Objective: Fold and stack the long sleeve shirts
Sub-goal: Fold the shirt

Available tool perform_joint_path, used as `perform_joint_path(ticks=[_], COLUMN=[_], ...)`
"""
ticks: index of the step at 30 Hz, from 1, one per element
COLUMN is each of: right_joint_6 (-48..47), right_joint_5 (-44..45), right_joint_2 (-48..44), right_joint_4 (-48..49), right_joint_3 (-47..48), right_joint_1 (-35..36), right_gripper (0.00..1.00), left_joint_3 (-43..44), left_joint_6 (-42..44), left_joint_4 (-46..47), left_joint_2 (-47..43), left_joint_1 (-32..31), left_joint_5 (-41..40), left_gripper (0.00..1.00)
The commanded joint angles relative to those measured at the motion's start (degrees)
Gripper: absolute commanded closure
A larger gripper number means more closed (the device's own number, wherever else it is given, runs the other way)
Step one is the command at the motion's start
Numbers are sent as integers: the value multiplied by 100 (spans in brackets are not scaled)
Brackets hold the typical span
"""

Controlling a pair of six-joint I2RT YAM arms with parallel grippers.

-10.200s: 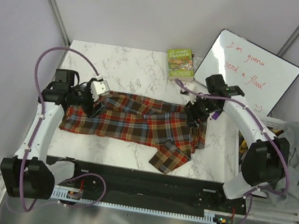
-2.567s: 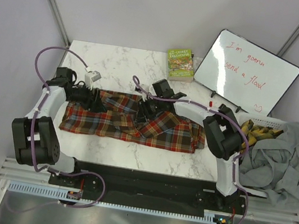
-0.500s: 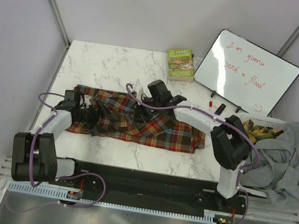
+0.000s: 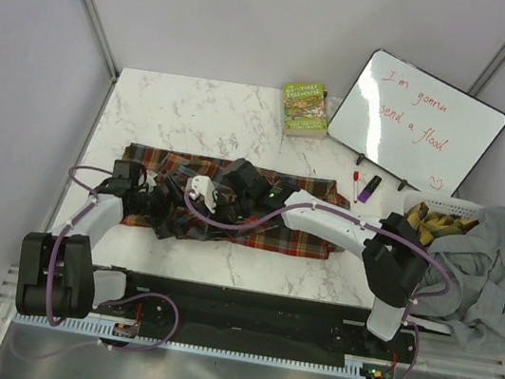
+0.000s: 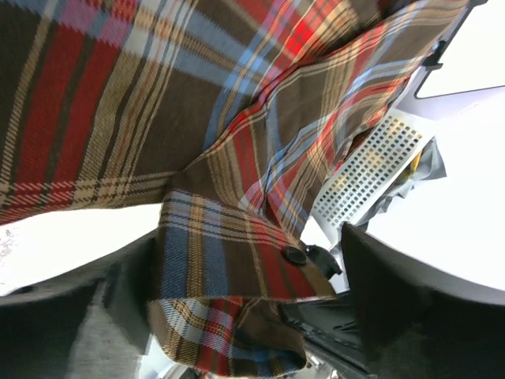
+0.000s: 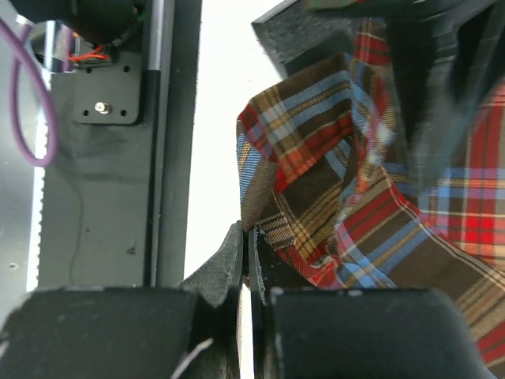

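Plaid long sleeve shirt lies as a long band across the middle of the tabletop. Its long axis runs left to right, and both my arms crowd over its left half. My left fingers are spread wide. In the left wrist view a buttoned cuff sits right between them, so the cloth is directly ahead of that arm. My right fingers are pressed together, their tips at a folded plaid edge on the side toward the arm bases. I cannot tell whether any cloth is nipped between them. I judge the left arm better placed for the next grab. Closing on the cuff there would let me carry the loose sleeve's end along the band's axis toward the right.
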Motion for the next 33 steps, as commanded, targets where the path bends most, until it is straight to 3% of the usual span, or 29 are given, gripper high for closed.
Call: perform_joint_path(ticks=[1,2,3,7,9,10,11,13,14,15,19,26,33], right_joint_6=[-253,-280,-280,-210,-9,71,185,474,563,633,792,880,757], right_joint_5=[279,323,332,376,228,131,52,-272,-387,-467,-433,-660,-740], right_joint_2=[26,17,8,-106,-194,-220,-298,-413,-544,-615,-748,-256,-44], right_joint_4=[-3,-12,-3,-38,-65,-100,-169,-275,-345,-337,-416,-768,-926], right_joint_3=[32,15,-12,-30,32,136,198,391,427,471,577,1042,1324], right_joint_1=[-2,7,-2,-45,-272,-396,-519,-976,-1299,-1468,-2233,-3682,-4396], right_gripper=[94,94,92,82,69,64,46,31,8,5,2,2,2], left_joint_3=[-165,-165,-165,124,379,485,747,1169,1537,1714,2707,4823,6838], left_joint_6=[-299,-290,-281,147,316,473,579,1191,1326,1466,2528,3778,4868], left_joint_4=[-57,-30,22,155,111,67,23,-407,-486,-583,-943,-1690,-2428], left_joint_2=[-147,-173,-190,-287,-261,-209,-78,151,222,240,555,1777,2840], left_joint_1=[-123,-167,-185,-238,-255,-264,-334,-483,-858,-1018,-1975,-2706,-3559], left_joint_5=[147,147,207,305,366,418,454,516,481,333,-99,-468,-390], left_gripper=[16,23,41,78,98,98,98,98,98,98,98,98,98])
